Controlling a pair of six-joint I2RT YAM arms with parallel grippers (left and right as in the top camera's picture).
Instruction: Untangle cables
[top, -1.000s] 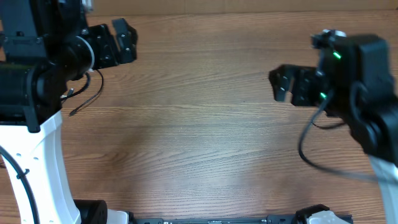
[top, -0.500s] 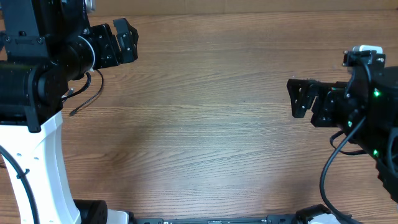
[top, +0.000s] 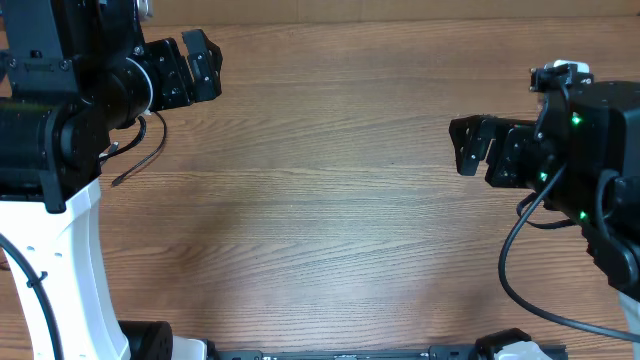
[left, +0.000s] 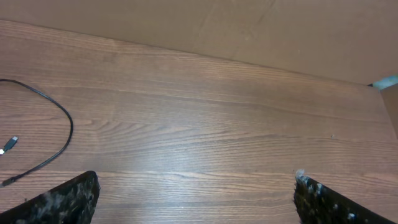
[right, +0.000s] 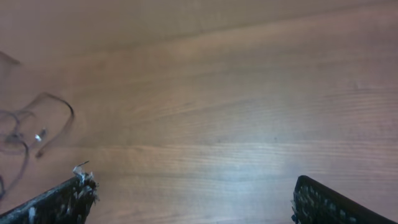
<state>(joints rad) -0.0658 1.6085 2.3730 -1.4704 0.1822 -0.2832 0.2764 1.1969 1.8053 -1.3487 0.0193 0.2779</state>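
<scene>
The cables are thin black cords lying at the table's left side. In the overhead view one cord (top: 152, 152) curves out from under the left arm, and the rest is hidden by that arm. The left wrist view shows a cord loop (left: 64, 140) with a small silvery plug (left: 8, 145). The right wrist view shows the tangle (right: 34, 127) far off at its left edge. My left gripper (top: 203, 64) (left: 196, 186) is open and empty, above the table near the back left. My right gripper (top: 463, 146) (right: 193, 190) is open and empty at the right, far from the cords.
The wooden table (top: 320, 230) fills the view. A thicker black wire (top: 510, 265) hangs from the right arm. The white base of the left arm (top: 65, 270) stands at the front left. The table's back edge (left: 249, 62) meets a brown wall.
My right arm swung right and down, then came back a little to the left. Its gripper stays open. The left arm and the cords have not moved.
</scene>
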